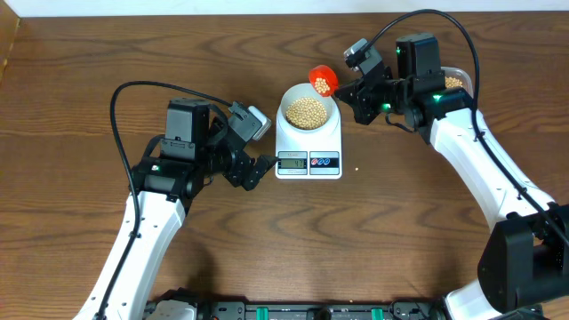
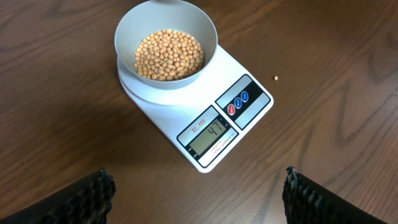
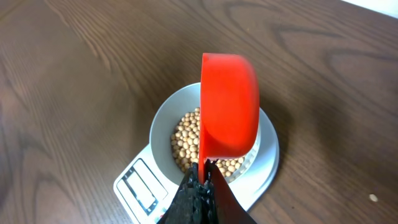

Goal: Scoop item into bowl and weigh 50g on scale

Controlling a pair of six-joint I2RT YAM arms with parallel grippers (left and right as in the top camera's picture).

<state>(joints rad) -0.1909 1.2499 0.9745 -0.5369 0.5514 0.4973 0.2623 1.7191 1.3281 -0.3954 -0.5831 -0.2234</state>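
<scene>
The white scale (image 1: 309, 153) stands mid-table with the pale bowl (image 1: 308, 110) on it, partly filled with tan beans (image 1: 308, 112). In the left wrist view the scale (image 2: 205, 112) display reads 47, under the bowl (image 2: 166, 45) of beans (image 2: 170, 55). My right gripper (image 1: 353, 92) is shut on the handle of a red scoop (image 1: 323, 80), tipped on its side over the bowl's far right rim. The right wrist view shows the scoop (image 3: 227, 106) above the bowl (image 3: 163, 121) and beans (image 3: 185, 140), gripper (image 3: 204, 177) pinching its handle. My left gripper (image 1: 256, 171) is open and empty, left of the scale's display.
A clear tub of beans (image 1: 455, 82) shows partly behind the right arm at the back right. One stray bean (image 2: 275, 78) lies on the table right of the scale; it also shows in the overhead view (image 1: 357, 168).
</scene>
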